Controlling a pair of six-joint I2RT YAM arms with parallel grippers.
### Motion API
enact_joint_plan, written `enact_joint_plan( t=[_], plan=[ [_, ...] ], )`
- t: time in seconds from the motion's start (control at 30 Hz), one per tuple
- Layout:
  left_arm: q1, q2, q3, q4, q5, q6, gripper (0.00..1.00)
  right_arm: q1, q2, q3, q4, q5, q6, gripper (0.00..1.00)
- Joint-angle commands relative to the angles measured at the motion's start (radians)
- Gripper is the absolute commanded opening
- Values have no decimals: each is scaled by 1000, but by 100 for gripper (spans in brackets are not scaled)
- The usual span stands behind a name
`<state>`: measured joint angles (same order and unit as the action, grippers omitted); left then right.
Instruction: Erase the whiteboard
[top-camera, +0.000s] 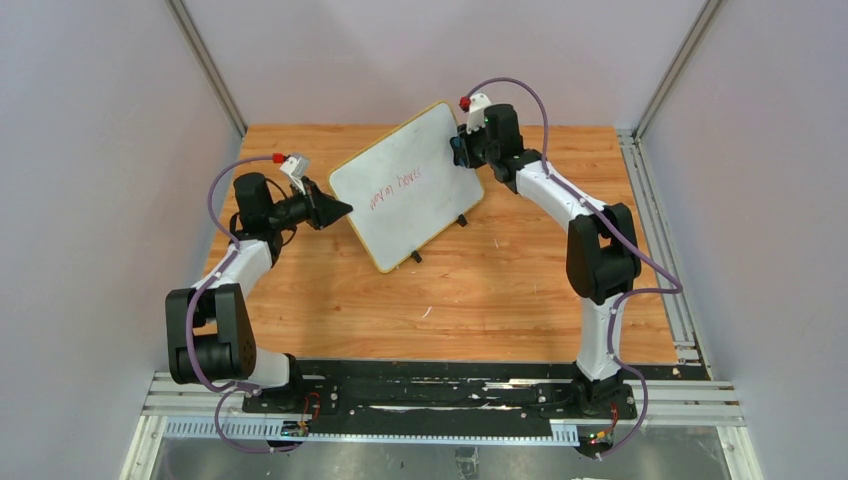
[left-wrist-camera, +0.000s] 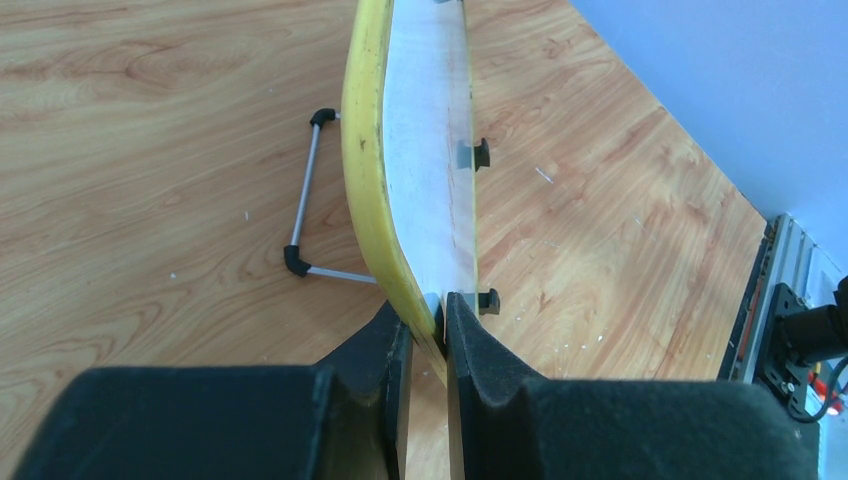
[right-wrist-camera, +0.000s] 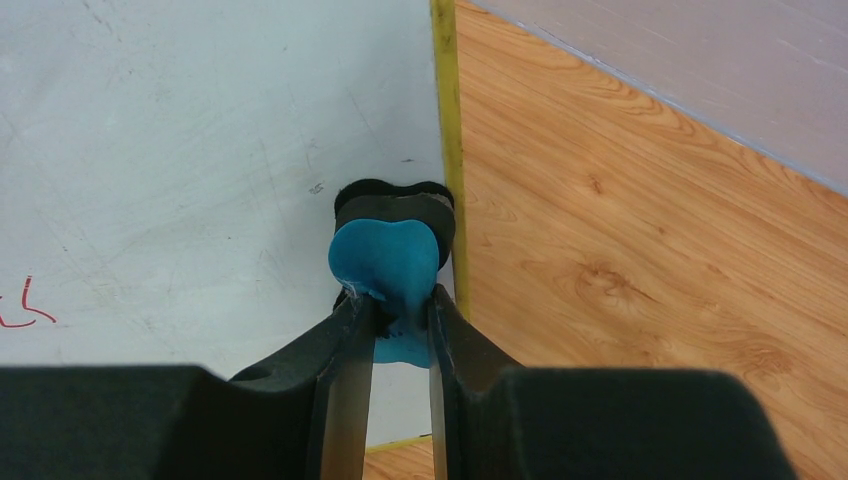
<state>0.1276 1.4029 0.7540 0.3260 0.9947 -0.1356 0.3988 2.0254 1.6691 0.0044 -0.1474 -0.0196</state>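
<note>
My left gripper (left-wrist-camera: 428, 322) clamps whiteboard (top-camera: 410, 185) yellow rim, mid-table, propped tilted; right gripper (right-wrist-camera: 400, 312) pinches blue eraser (right-wrist-camera: 385, 258) at board's far-right edge. Press pad flat, sweep left across red writing (top-camera: 393, 190), hold board steady

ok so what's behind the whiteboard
Behind the whiteboard, the left wrist view shows a grey wire stand with black corner joints, resting on the table. The board's rim hides where it attaches; its back face is unseen.
</note>
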Motion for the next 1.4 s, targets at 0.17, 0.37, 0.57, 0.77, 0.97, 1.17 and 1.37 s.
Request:
enact_joint_plan(
  t=[0.17,0.37,0.57,0.77,0.97,1.17,1.37],
  plan=[
    [0,10,10,-31,-2,100,0,32,-11,-48,25,-21,31,1],
    [0,6,7,-31,-2,102,0,73,-28,-52,25,-19,30,1],
    [-1,7,8,-32,-3,102,0,113,-37,-61,26,-17,35,1],
    [0,6,6,-31,-1,103,0,147,-65,-77,38,-21,43,1],
    [0,6,5,-32,-1,103,0,190,-89,-97,48,-21,54,1],
    [0,9,8,-31,0,103,0,249,-122,-120,59,-14,60,1],
    [0,7,6,-31,1,104,0,290,-125,-122,78,-44,91,1]
  ],
)
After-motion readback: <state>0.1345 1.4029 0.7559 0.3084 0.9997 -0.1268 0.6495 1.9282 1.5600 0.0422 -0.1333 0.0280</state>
